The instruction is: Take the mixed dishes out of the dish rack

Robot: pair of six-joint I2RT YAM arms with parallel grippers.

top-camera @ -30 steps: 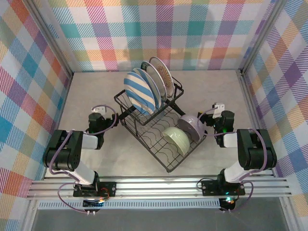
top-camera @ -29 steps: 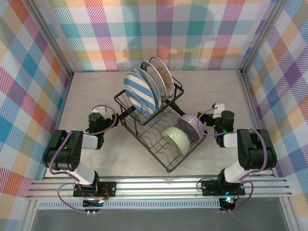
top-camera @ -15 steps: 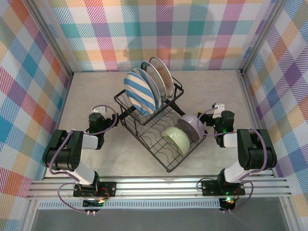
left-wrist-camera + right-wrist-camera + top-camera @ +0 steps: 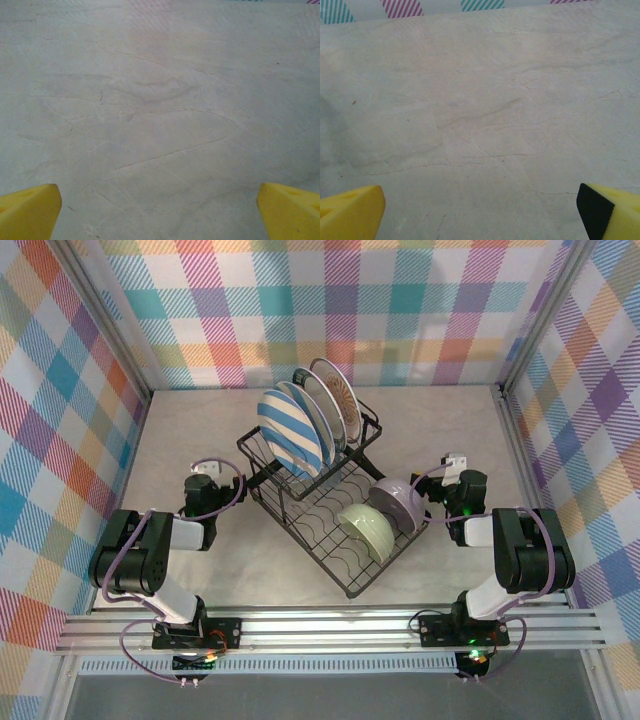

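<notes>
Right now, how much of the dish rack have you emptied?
No unloading shows yet. The plates stand in the rack's raised part, and the green bowl and purple bowl sit lower down. Nothing is in hand: the left tool and right tool are open with only tabletop between their fingers. All those dishes are left to take out.

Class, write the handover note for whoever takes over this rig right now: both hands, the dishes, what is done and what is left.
Left hand: open, over bare tabletop left of the rack.
Right hand: open, over tabletop right of the rack.
Dishes: the striped plates and the plates behind them stand in the raised section of the dish rack; the green bowl and lavender bowl lean together in the lower part.
Done: no unloading shows; these dishes are all in the rack.
Left: take out the plates and both bowls.
</notes>
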